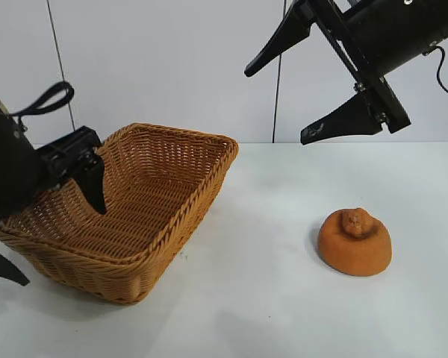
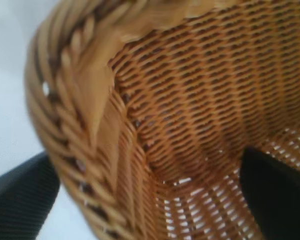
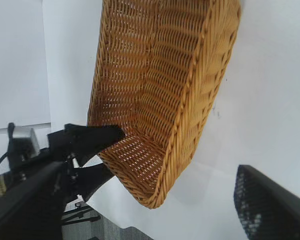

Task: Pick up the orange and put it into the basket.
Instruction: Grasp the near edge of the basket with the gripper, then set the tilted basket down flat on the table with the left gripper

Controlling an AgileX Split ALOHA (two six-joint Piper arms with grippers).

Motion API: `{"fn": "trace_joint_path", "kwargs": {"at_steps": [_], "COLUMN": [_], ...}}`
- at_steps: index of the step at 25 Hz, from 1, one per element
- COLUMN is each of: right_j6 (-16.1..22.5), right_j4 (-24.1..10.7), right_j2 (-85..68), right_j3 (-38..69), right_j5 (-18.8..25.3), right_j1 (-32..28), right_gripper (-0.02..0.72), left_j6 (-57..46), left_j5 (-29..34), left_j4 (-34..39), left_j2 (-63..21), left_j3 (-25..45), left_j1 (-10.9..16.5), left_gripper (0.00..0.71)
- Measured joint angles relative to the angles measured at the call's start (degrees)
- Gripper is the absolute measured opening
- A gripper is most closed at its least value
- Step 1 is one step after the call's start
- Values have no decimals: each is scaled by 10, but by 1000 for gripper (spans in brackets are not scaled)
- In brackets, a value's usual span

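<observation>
A: The dull orange-brown, dome-shaped soft orange with the small wrinkled knob on top sits alone on the white counter, well apart from the large tan woven wicker basket. How would you say it handles?

B: I judge it light and squashy, matte rather than slick. I'd take it across the broad lower dome, not by the knob, which looks too small and puckered to hold.

A: And which pincer is placed for it?

B: The right pincer hangs in the air above the orange and a little toward the basket, its black fingers spread wide and empty. The spread looks wide enough for the dome.

A: The other one?

B: The left pincer is also spread wide, straddling the basket's near wall: one finger inside the weave, the other outside by the rim. It holds nothing.
</observation>
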Motion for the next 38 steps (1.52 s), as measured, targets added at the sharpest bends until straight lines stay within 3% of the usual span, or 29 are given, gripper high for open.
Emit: {"fn": "trace_joint_path", "kwargs": {"at_steps": [5, 8, 12, 17, 19, 23, 30, 38], "right_j6": [0, 0, 0, 0, 0, 0, 0, 0], "right_j4": [-5, -5, -5, -5, -5, -6, -6, -8], "right_j2": [0, 0, 0, 0, 0, 0, 0, 0], "right_j3": [0, 0, 0, 0, 0, 0, 0, 0], "right_j5": [0, 0, 0, 0, 0, 0, 0, 0], "right_j1": [0, 0, 0, 0, 0, 0, 0, 0], "right_gripper": [620, 620, 620, 620, 620, 620, 620, 620], "left_j6": [-4, -19, -31, -52, -64, -60, -21, 155], "left_j5": [-9, -13, -15, -2, -10, 7, 76, 108], "left_j4": [-14, -16, -16, -17, -23, -26, -32, -100], "left_j2": [27, 27, 27, 27, 27, 27, 14, 13], "left_j3": [1, 1, 1, 2, 2, -3, -68, -110], "left_j1": [0, 0, 0, 0, 0, 5, 57, 116], "left_gripper": [693, 636, 471, 167, 90, 86, 86, 86]}}
